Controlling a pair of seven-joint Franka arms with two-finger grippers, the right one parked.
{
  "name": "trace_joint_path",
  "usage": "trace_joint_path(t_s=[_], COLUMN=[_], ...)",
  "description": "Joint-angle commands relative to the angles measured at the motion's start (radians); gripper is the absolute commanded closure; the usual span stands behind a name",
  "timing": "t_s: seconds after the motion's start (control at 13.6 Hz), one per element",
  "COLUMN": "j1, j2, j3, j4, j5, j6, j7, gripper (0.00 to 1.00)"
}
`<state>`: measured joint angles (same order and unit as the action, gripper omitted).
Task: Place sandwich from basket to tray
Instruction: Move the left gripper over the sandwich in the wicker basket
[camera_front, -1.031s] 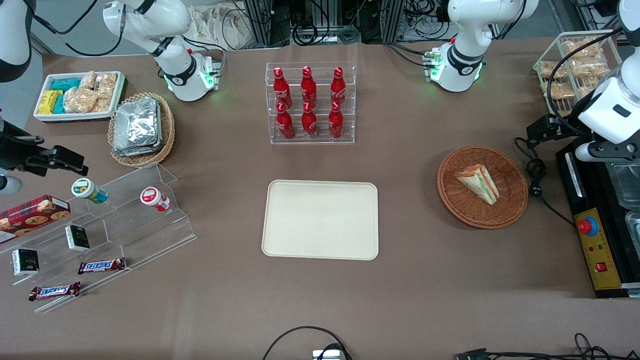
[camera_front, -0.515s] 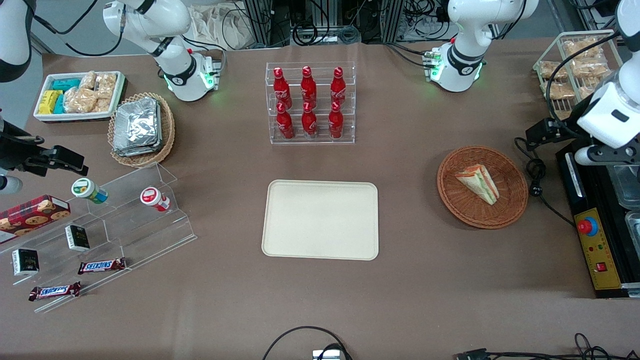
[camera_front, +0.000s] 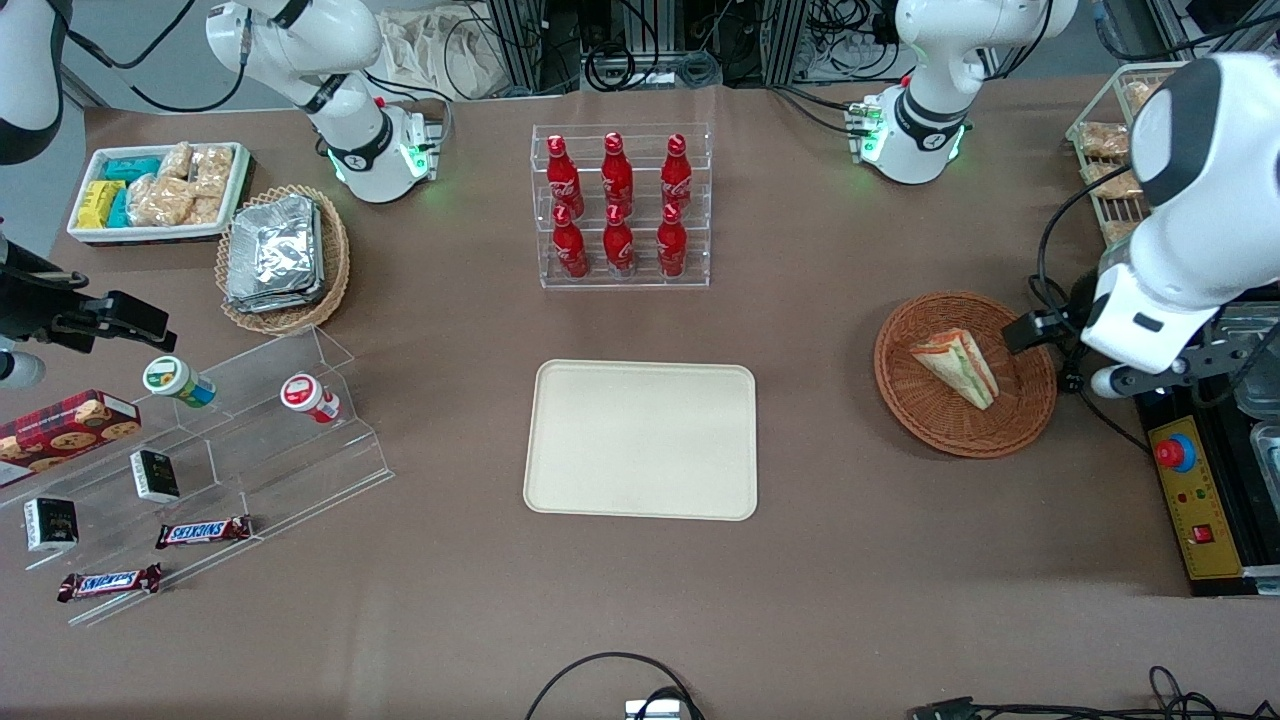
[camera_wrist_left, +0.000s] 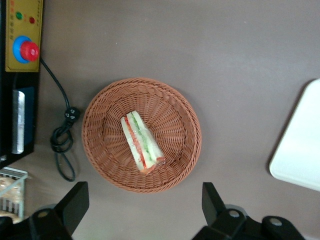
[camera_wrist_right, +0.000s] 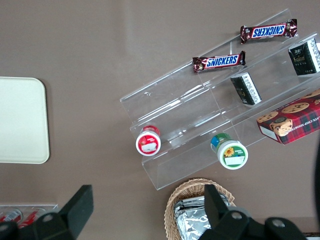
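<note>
The sandwich (camera_front: 957, 367), a white-bread wedge with green, red and orange layers, lies in the round reddish-brown wicker basket (camera_front: 940, 430). The cream tray (camera_front: 640, 440) sits flat at the table's middle with nothing on it. My left gripper (camera_front: 1120, 375) hovers high above the table near the basket, toward the working arm's end of the table. In the left wrist view the gripper (camera_wrist_left: 144, 205) is open, its black fingers (camera_wrist_left: 75, 202) spread wide over bare table with nothing between them. The same view takes in the sandwich (camera_wrist_left: 141, 142), the basket (camera_wrist_left: 185, 165) and a corner of the tray (camera_wrist_left: 300, 145).
A black control box with a red button (camera_front: 1175, 452) and a coiled cable (camera_front: 1070, 360) lie beside the basket. A wire rack of bagged snacks (camera_front: 1110, 150) stands farther back. A clear rack of red bottles (camera_front: 620, 205) stands farther from the camera than the tray.
My left arm has come down near the basket, ending still high above the table. Sandwich, basket and tray have not moved.
</note>
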<state>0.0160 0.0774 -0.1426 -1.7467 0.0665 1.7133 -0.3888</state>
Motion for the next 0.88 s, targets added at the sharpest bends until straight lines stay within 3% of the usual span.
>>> trace_joint_path(t_s=[0.0, 0.29, 0.81], j1=[0.004, 0.012, 0.041], j2=[-0.105, -0.146, -0.145], j3=[-0.002, 0.001, 0.005], j4=[-0.237, -0.463, -0.666], j5=[0.015, 0.015, 0.015], j6=[0.176, 0.397, 0.652], j7=[-0.108, -0.241, -0.321], gripper=[0.0, 0.0, 0.0])
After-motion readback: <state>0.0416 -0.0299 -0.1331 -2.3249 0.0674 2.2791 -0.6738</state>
